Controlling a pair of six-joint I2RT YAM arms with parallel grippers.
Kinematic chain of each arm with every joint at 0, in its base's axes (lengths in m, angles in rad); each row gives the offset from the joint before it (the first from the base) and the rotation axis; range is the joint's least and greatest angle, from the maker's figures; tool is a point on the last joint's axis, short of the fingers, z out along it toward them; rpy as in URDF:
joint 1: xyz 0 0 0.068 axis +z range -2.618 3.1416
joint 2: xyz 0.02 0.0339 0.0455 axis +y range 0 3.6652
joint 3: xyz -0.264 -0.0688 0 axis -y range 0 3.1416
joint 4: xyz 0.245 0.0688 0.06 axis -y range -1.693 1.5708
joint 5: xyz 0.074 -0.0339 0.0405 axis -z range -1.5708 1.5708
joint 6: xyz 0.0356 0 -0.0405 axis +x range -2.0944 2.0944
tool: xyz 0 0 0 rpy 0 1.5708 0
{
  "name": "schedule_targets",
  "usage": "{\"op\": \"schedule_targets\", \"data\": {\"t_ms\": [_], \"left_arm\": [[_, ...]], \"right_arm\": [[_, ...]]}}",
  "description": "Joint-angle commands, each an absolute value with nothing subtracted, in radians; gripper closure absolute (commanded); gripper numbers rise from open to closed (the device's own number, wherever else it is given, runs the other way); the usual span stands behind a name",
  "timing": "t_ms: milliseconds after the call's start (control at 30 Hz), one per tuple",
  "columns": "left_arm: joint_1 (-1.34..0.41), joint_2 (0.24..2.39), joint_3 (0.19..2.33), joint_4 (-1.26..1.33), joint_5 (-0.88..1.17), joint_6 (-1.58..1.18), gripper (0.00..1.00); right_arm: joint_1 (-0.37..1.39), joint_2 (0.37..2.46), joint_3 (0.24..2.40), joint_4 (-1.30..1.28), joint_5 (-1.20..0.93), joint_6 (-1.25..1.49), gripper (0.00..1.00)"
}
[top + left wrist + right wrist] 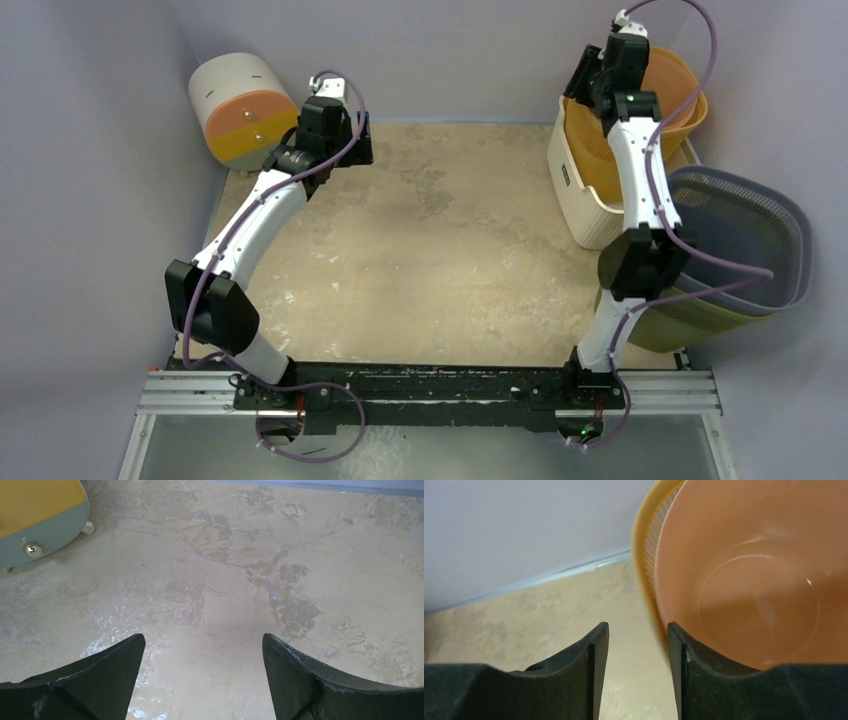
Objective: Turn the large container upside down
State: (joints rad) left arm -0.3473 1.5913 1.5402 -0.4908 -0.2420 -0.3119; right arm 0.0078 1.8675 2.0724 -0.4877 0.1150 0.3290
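Fingers [594, 675] of the right gripper [637, 635] stand narrow, empty, beside the bowl [754, 580] rim, likely lining up a pinch; left gripper [204, 645] hangs wide over the table [225, 555].

Tabletop [450, 250] is beige and mottled. I see darker worn patches toward the far middle and pale scuffs closer in. In the far left corner a white drum [235, 90] lies on its side, with its orange-and-yellow end facing the middle. At the far right a cream basket [590, 225] stands upright on the surface by the right edge. Nearer on the right, an olive bin [690, 325] with a grey mesh basket [750, 230] on top hangs past the tabletop's right edge. I can't tell how much of it rests on the surface. A black rail [430, 385] runs across the near edge.
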Motion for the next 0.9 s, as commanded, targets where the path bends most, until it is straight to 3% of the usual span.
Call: {"op": "schedule_targets", "data": {"t_ms": [0,267,500,867], "left_arm": [[-0.346,1.587,1.545,-0.466,-0.226,-0.305,0.16],[-0.346,1.569,1.509,-0.461,-0.196,-0.328,0.16],[-0.347,1.544,1.468,-0.455,-0.173,-0.34,0.16],[-0.346,1.506,1.422,-0.46,-0.17,-0.328,0.16]], "right_arm": [[0.096,1.599,1.97,-0.514,0.194,0.357,0.51],[0.106,1.392,1.871,-0.682,0.408,0.398,0.49],[0.105,1.339,1.868,-0.95,0.472,0.517,0.45],[0.104,1.243,1.889,-1.163,0.653,0.648,0.45]]}}
